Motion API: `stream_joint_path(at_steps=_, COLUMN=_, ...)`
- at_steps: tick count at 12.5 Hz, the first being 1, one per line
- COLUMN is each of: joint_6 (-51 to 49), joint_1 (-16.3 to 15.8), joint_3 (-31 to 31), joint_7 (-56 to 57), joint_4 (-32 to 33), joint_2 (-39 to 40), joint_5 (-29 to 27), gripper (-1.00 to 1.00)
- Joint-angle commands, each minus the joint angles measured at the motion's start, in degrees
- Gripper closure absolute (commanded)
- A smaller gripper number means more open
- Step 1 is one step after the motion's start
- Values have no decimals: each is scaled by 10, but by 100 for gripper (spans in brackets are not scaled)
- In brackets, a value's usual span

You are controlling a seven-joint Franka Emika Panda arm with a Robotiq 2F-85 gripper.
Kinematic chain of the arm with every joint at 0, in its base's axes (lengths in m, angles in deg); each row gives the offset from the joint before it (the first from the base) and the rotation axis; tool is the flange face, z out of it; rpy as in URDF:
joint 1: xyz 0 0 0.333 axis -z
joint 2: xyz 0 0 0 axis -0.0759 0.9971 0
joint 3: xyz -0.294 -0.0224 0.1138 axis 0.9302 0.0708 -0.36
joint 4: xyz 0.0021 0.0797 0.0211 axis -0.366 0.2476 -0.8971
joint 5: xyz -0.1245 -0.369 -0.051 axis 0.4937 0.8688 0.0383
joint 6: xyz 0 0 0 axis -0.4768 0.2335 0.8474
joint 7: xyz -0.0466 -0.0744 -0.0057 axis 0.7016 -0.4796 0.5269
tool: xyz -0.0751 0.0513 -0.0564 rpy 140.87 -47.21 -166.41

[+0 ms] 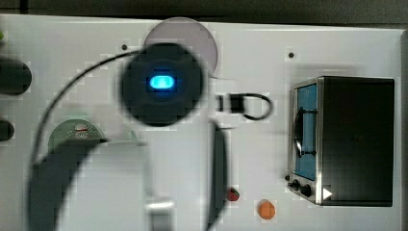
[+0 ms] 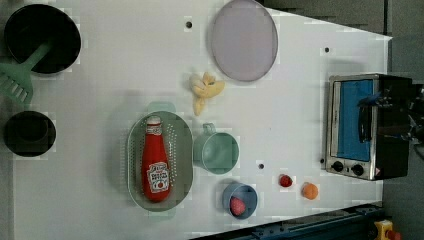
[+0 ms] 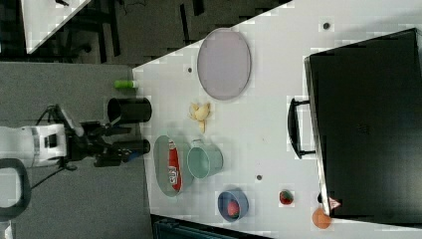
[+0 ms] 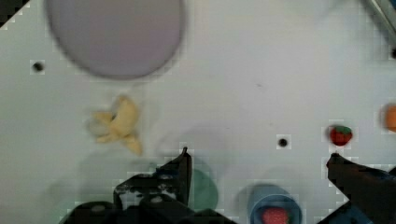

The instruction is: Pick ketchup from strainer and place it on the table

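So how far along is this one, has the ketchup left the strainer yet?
Nothing is done yet: the ketchup lies inside the strainer, cap toward the left view's top. The gripper is open and empty, hanging above the table with nothing between its fingers. Reaching down, grasping, lifting and setting the bottle on the table all remain.

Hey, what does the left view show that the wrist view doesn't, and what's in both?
Left view alone: the ketchup lying in the strainer, two black pots and a green spatula.

In both views: the gripper, fingers spread wide and empty.

Both: the lilac plate, the banana peel, a loose strawberry and the white table.
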Motion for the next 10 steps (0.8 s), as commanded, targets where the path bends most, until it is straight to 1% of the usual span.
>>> stream_joint_path(at_steps=1, joint_6=-5, joint_1=-22, joint_3=-79, joint_7=-10, joint_4=2, joint_2=14, joint_5=-10, gripper=-100)
stream_joint_path(at_steps=6, joint_6=38, joint_1=-29, joint_3=-218, joint_7=-11, joint_4=12, joint_2=56, joint_5=-9, gripper=-100)
stream_joint_path(at_steps=8, joint_6=72, joint_1=-30, joint_3=-268, joint_7=-11, joint_4=32, joint_2=77, joint_5=-9, gripper=-100)
stream_joint_path(at_steps=10, joint_6=127, joint_1=-31, joint_3=-306, joint_7=-12, joint_4=68, joint_2=99, joint_5=-8, gripper=-100)
